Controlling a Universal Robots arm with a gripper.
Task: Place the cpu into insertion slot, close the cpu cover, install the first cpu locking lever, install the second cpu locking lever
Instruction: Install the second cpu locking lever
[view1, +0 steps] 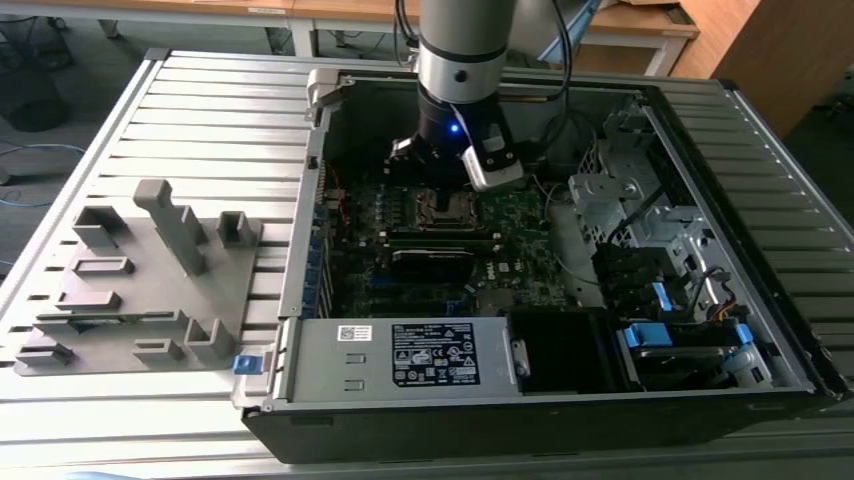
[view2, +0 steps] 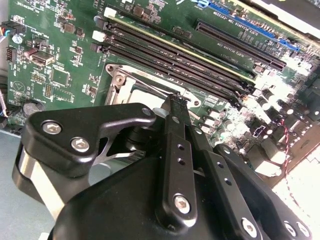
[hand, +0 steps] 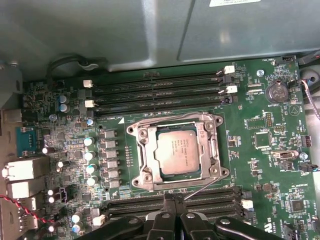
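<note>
The cpu (hand: 177, 150) lies flat in the insertion slot (hand: 135, 131) on the green motherboard (hand: 260, 165). The silvery cpu cover (hand: 214, 150) is folded down around it. One thin wire lever (hand: 165, 118) runs along the socket's side nearest the memory slots. A second lever (hand: 205, 185) sticks out at a slant from the opposite corner, its free end reaching my fingertips. My gripper (hand: 174, 200) is shut just beside the socket. I cannot tell whether it pinches the lever. In the second wrist view the gripper (view2: 175, 100) sits at the cover (view2: 119, 79) edge. In the exterior view the gripper (view1: 441, 192) hangs low inside the case.
Long black memory slots (hand: 160, 82) run on both sides of the socket, and capacitors (hand: 90, 160) stand close by. The open computer case (view1: 307, 200) has a power supply (view1: 427, 355) and drive bays (view1: 641, 240). A grey fixture block (view1: 147, 270) sits at the exterior view's left.
</note>
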